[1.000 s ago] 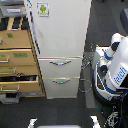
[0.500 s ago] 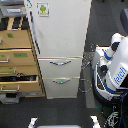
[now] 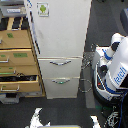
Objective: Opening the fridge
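Observation:
The tall white fridge (image 3: pixel 60 35) stands in the middle of the exterior view. Its large upper door carries a small green-and-white sticker (image 3: pixel 43 8) near the top left and looks shut. Below it are two drawers, each with a curved silver handle: the upper handle (image 3: pixel 61 63) and the lower handle (image 3: pixel 61 81). Both drawers look shut. No gripper shows on or near the fridge. Two small white shapes (image 3: pixel 37 118) sit at the bottom edge; the left one is my gripper coming into view.
A tan wooden drawer cabinet (image 3: pixel 17 55) stands against the fridge on the exterior view's left, with its bottom drawer pulled out. A white-and-blue robot body (image 3: pixel 114 72) stands on the exterior view's right, with cables on the dark floor beside it.

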You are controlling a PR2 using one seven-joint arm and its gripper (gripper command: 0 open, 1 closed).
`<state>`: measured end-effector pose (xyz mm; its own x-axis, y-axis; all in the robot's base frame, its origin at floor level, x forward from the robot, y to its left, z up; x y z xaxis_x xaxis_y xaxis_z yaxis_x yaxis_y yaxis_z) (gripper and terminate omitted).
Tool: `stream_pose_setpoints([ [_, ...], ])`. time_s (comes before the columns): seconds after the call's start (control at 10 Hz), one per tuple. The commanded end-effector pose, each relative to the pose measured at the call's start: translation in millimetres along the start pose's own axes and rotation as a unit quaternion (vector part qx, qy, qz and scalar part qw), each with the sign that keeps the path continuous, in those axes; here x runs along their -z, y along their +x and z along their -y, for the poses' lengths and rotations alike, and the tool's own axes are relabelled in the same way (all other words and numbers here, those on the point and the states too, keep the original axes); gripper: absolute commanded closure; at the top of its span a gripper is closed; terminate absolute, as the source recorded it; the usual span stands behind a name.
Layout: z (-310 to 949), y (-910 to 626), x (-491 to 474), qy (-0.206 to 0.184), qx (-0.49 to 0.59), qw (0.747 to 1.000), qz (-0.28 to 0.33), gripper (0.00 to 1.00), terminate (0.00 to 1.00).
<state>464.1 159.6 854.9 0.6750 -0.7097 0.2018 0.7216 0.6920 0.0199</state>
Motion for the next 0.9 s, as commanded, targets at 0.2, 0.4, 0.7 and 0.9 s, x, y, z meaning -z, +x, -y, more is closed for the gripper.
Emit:
stream_pose_setpoints([
  [0.2,-68.0,127.0,-13.1,0.056,-0.009,0.998,-0.016,0.00,0.00],
  [0.4,-89.1,158.8,-22.2,0.063,-0.002,0.998,-0.020,0.00,0.00],
  [0.7,-132.7,197.3,-27.9,0.055,-0.037,0.997,-0.041,0.00,0.00],
  [0.9,-166.4,222.0,-21.3,0.060,-0.106,0.990,-0.076,0.00,0.00],
])
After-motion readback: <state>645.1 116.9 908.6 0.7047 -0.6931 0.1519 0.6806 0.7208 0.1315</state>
